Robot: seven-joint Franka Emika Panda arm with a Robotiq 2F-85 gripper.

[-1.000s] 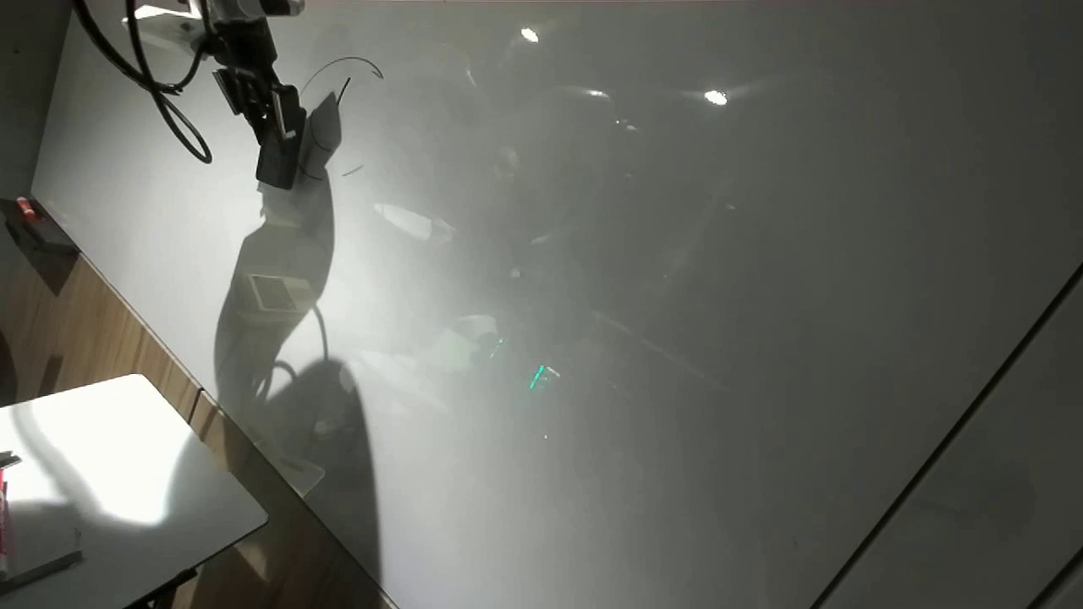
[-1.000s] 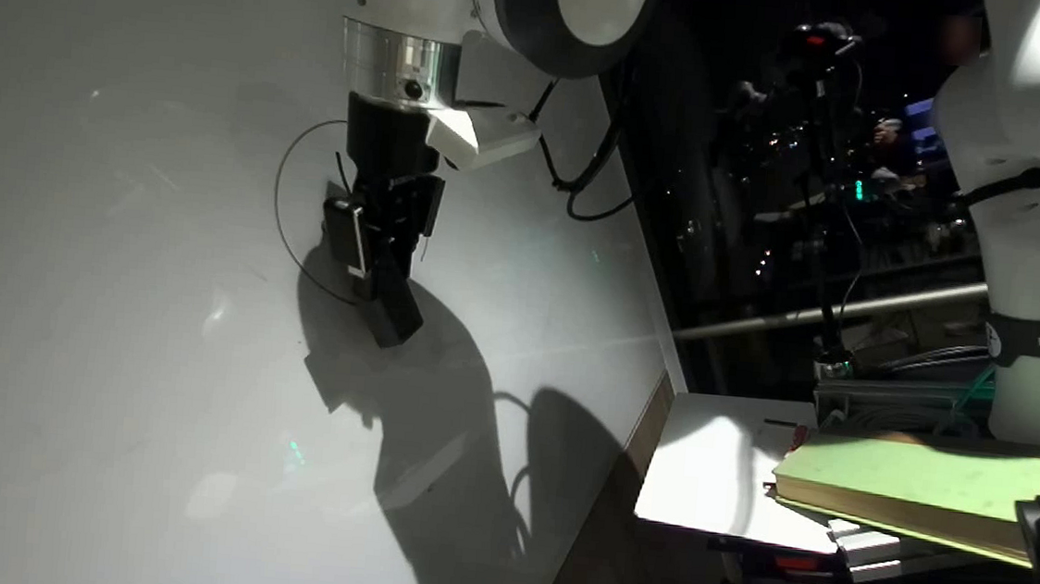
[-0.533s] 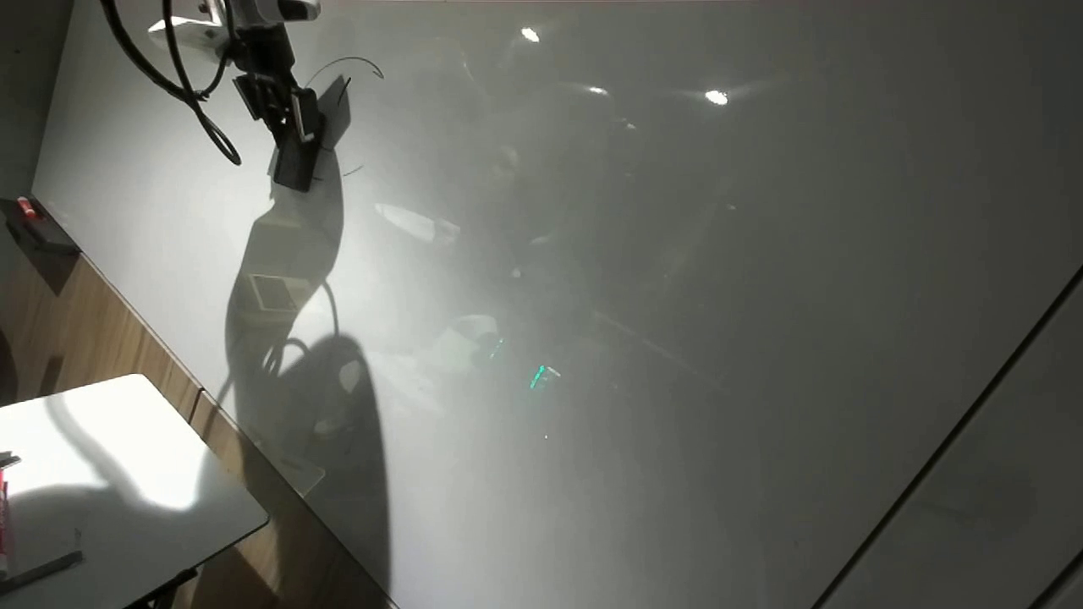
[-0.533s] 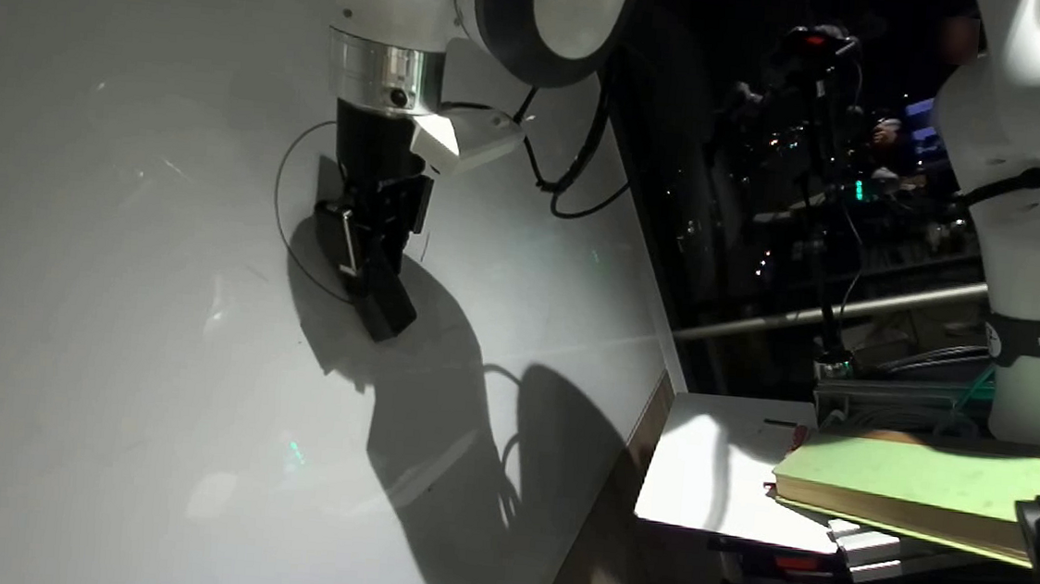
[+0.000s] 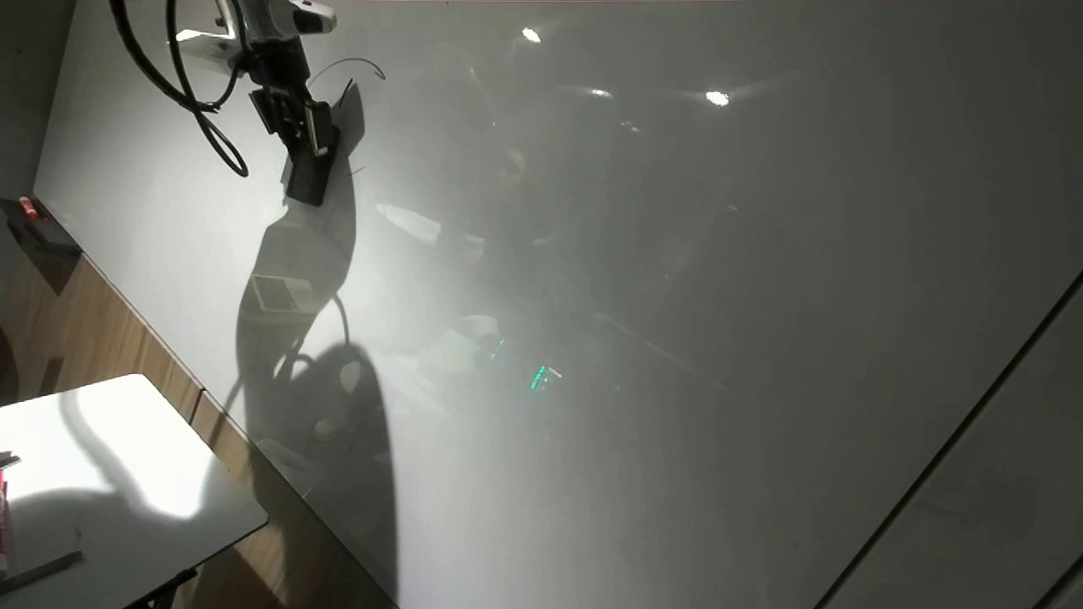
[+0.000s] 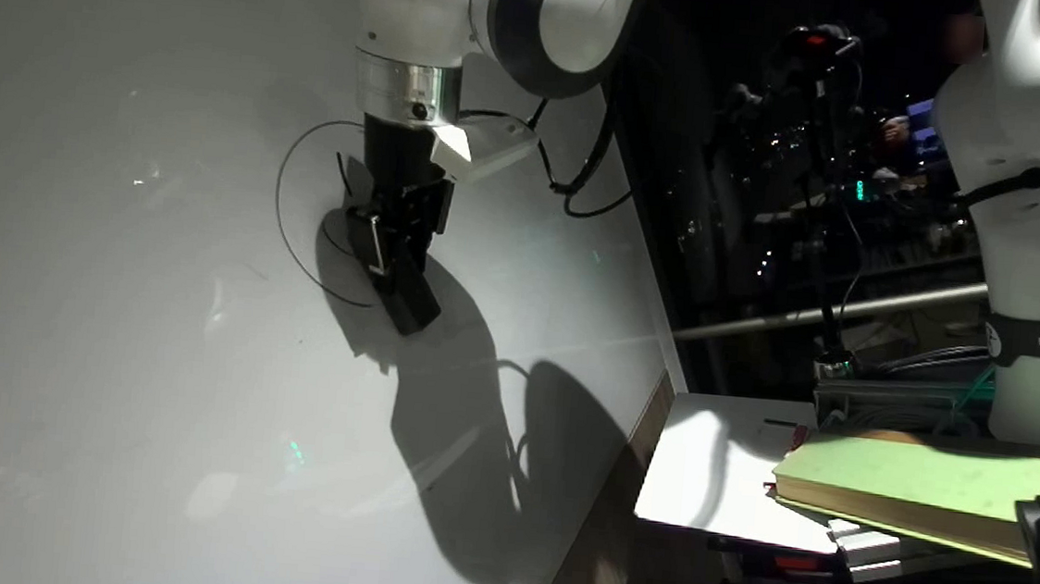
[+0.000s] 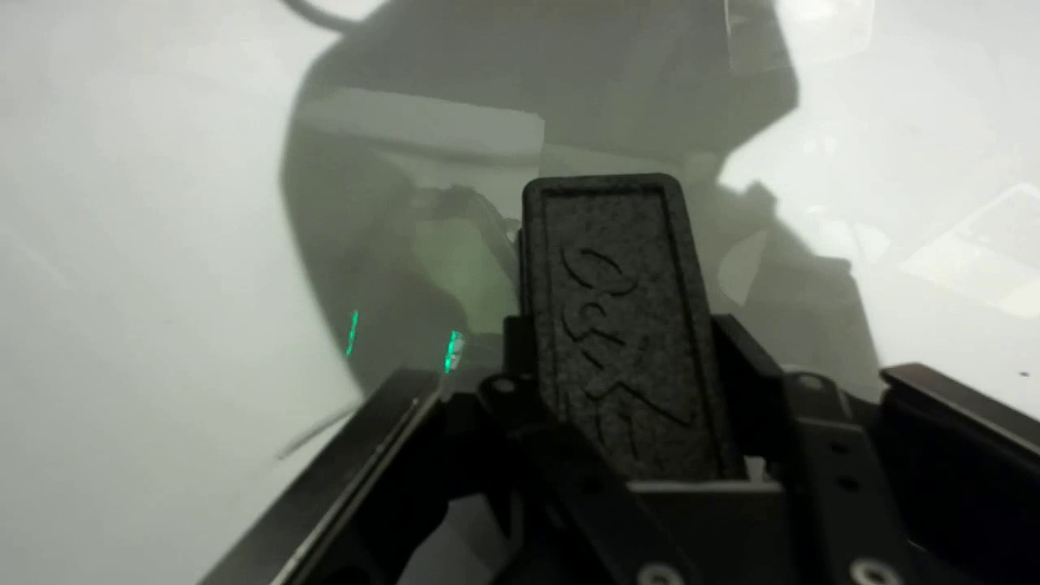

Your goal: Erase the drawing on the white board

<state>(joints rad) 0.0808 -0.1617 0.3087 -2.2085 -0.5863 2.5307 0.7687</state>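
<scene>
Glossy under hard light, the white board fills most of both exterior views, a shadow of the robot arm stretched over it. Past its edge shows a white worktop, a green book overlapping one end.

The smiley-face drawing is on the board, beside and partly behind the jaws, which are clamped on a whiteboard eraser, gripping its long sides in the wrist view.

As far as I can judge, the erasing is at an early stage. A long, unbroken run of the circle outline remains, with one eye stroke and a piece of the mouth curve inside it; a faint stray stroke lies just outside. The rest sits behind the jaws and arm, so I cannot tell whether any ink there is gone. In an exterior view the top arc breaks off, perhaps from glare. Whether the eraser touches the board is unclear. Most of the face, I judge, is left to wipe.
</scene>
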